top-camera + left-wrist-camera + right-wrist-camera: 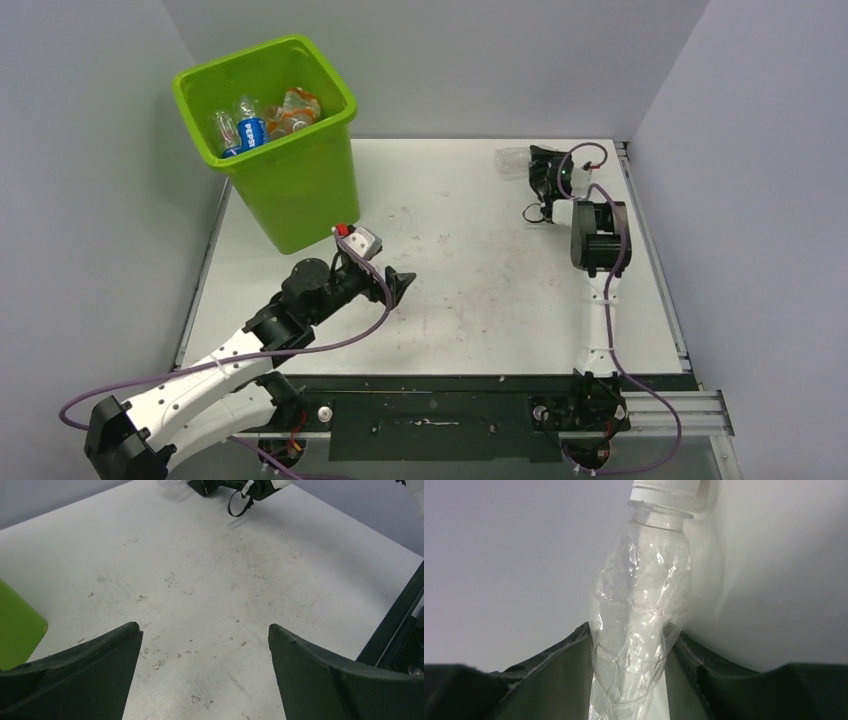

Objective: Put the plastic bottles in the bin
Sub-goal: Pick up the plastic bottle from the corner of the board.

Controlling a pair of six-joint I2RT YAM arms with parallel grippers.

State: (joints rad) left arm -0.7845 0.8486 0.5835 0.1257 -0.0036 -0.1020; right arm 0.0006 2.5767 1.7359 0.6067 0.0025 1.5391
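The lime-green bin [295,190] stands at the table's far left with several plastic bottles [262,122] inside, some with blue or orange labels. My right gripper [537,170] is at the far right of the table, shut on a clear label-less bottle [512,160] with a white cap; the wrist view shows the crumpled bottle [639,625] squeezed between both fingers, its cap against the back wall. My left gripper [400,285] is open and empty, well above the table in front of the bin, whose corner shows in the left wrist view [17,627].
Grey walls close in the table on the left, back and right. The white table top [470,270] is scuffed. The right arm's cable [538,212] loops above the table near its wrist. A black rail runs along the near edge.
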